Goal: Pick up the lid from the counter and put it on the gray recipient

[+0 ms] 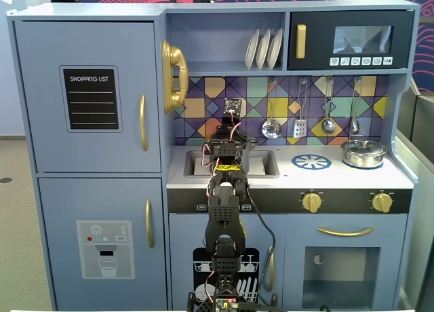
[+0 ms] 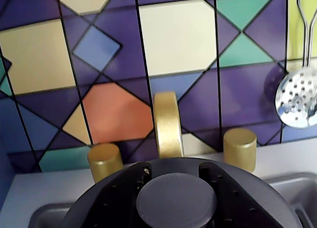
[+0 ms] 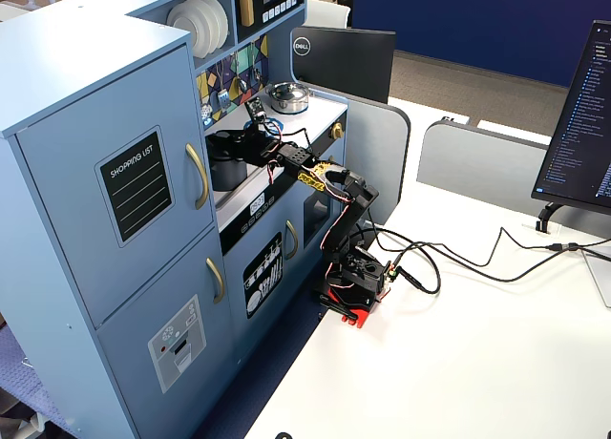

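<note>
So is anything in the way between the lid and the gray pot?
Nothing visible is. The tool appears to grip the lid by its knob, right above the gray pot in the sink. Whether it is touching the pot yet cannot be told.

Setting: an office or lab corner fitted with a child's pale-blue wooden play kitchen [image 1: 88,95]. Behind the black robot arm [image 1: 224,217]: a multicoloured geometric tile backsplash [image 1: 203,102] and hanging steel utensils [image 1: 271,127]. Beside the arm's base, in a fixed view: a white desk [image 3: 496,363], trailing black cables [image 3: 449,258], a dark Dell monitor [image 3: 339,62], a grey partition panel [image 3: 473,172].
</note>
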